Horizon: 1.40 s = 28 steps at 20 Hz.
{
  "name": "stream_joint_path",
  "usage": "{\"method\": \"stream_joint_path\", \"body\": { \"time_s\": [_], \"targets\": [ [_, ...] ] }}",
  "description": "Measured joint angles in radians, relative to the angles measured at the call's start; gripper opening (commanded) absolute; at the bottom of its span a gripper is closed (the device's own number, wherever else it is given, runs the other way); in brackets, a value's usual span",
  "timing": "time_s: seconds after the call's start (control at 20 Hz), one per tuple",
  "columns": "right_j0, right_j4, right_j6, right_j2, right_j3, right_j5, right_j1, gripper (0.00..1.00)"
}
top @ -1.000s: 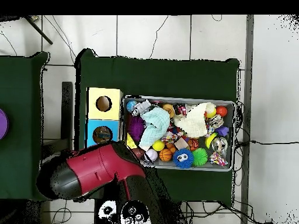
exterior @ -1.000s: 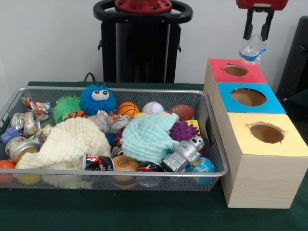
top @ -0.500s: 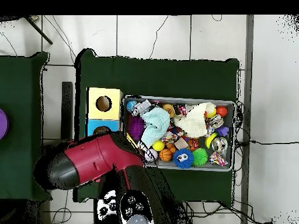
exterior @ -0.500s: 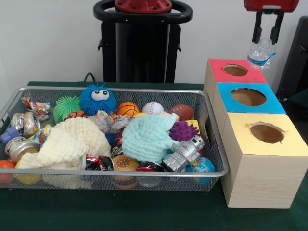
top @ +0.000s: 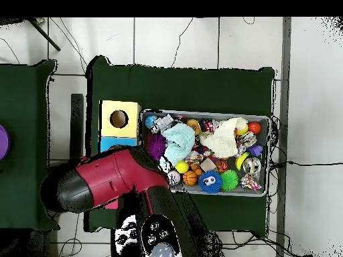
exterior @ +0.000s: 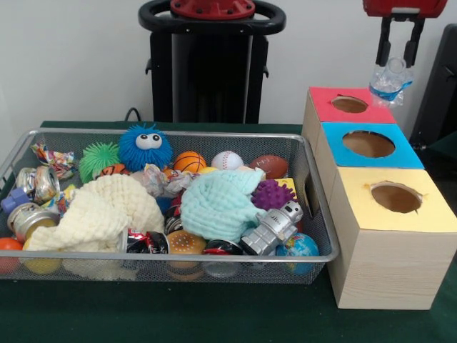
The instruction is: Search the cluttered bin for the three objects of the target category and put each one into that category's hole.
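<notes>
Right now, step: I carry a crumpled clear plastic bottle with a blue label (exterior: 390, 78) toward the boxes
Gripper (exterior: 399, 63): my black fingers are clamped on the bottle's top
Bottle position: hanging above and a little beyond the far right corner of the red-topped box (exterior: 325, 107), off its round hole (exterior: 350, 104)
Doing it well: I judge I should centre the bottle over the hole before letting go
Risk: it could catch the rim
Bin: the wire mesh bin (exterior: 314, 214) stays cluttered

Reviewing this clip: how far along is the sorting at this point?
Nothing visibly finished: the holes' insides are hidden. In hand: the gripper holds a crushed plastic bottle above the red box, off to its right, not yet dropped. Left: the wire bin holds crushed cans, so more searching likely remains.
</notes>
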Motion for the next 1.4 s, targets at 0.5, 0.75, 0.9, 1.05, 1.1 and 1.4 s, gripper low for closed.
{"method": "stream_joint_path", "body": {
  "time_s": [0.5,0.75,0.9,1.05,1.1,1.4],
  "targets": [
    [-0.019,-0.009,0.0,0.0,-0.001,0.0,0.0,0.0],
    [-0.019,-0.042,0.0,0.0,-0.001,0.0,0.0,0.0],
    [-0.019,-0.06,0.0,0.0,-0.001,0.0,0.0,0.0],
    [-0.019,-0.07,0.0,0.0,-0.001,0.0,0.0,0.0],
    [-0.019,-0.073,0.0,0.0,-0.001,0.0,0.0,0.0],
    [-0.019,-0.076,0.0,0.0,-0.001,0.0,0.0,1.0]
  ]
}}
